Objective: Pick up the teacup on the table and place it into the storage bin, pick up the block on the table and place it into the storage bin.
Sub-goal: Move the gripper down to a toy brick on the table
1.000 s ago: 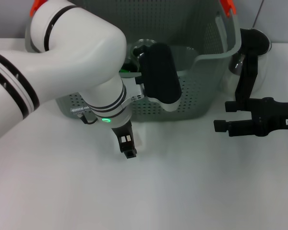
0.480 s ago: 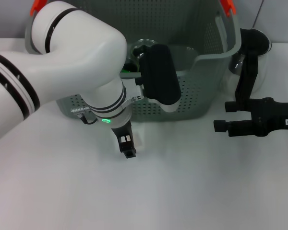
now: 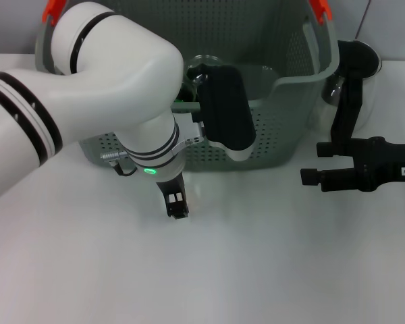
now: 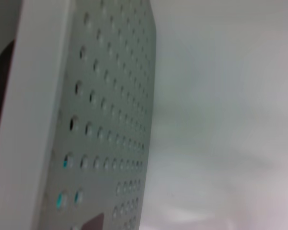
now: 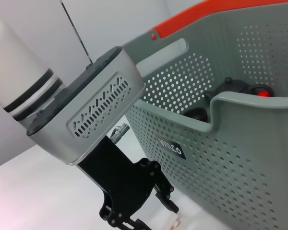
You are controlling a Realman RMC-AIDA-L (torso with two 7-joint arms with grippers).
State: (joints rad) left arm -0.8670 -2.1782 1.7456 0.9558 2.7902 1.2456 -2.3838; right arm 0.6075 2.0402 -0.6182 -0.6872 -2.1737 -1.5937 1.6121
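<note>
**A:** Just in front of the storage bin (image 3: 283, 135), on the near side, the left gripper (image 3: 177, 208) points straight down at the table (image 3: 256, 270). Why so close to the wall?

**B:** My guess is it's working on something small lying right against the bin's foot. I can't pick out the block or the teacup for certain from here. The big white arm hides most of that spot. The gripper is partly open and has nothing clamped in it.

**A:** And the other arm?

**B:** The right gripper (image 3: 310, 177) hangs level over the table, off to the right of the bin and well apart from the left one. It looks parked, keeping out of the way. Its fingers are wide apart.

**A:** The bin itself?

**B:** It's a large grey-green basket with walls full of small holes and orange-red tabs (image 3: 52, 8) on the far corners. There's a little black label (image 5: 172, 147) with white letters on the near wall. It stands upright at the far middle of the table, with some dark things already inside.
</note>
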